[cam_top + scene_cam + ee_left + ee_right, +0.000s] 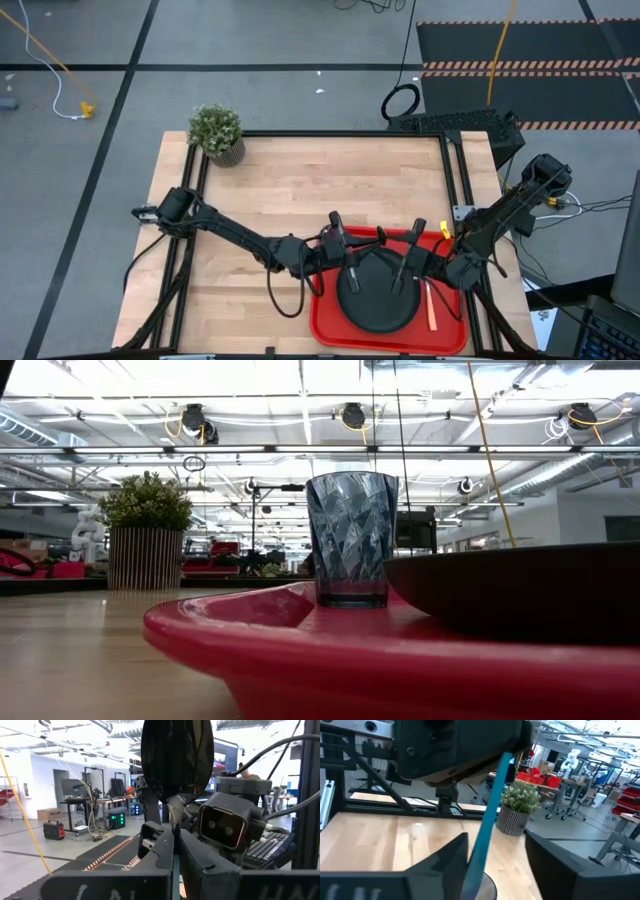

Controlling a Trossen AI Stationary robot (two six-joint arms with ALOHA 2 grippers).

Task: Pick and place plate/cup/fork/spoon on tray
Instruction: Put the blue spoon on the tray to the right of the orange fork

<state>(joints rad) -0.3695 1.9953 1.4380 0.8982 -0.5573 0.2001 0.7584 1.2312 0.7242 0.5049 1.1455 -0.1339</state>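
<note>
Spoon: the spoon (175, 755) is the one piece not yet down; it is off the bench (300, 180), its dark bowl standing clear above the left gripper's (173, 837) jaws, with the neck pinched between them.
Left jaws: closed on the spoon's neck, with the right arm's wrist camera close in front of them.
Right jaws: the right gripper (492, 845) has its jaws spread, the light blue handle running down through the gap nearer one finger. I cannot tell whether it touches that finger. It looks like a hand-over not yet taken.
Tray: the tray (325, 320) lies below both sets of jaws.
Plate: the plate (378, 295) is already on the tray, under and between the two jaws.
Cup: the cup (350, 540) stands upright on the tray, just beside the plate.
Fork: the fork (432, 305) lies on the tray beside the plate, beneath the right jaws.
Progress: three of four items appear placed; judging by this, only setting the spoon down remains.
</note>
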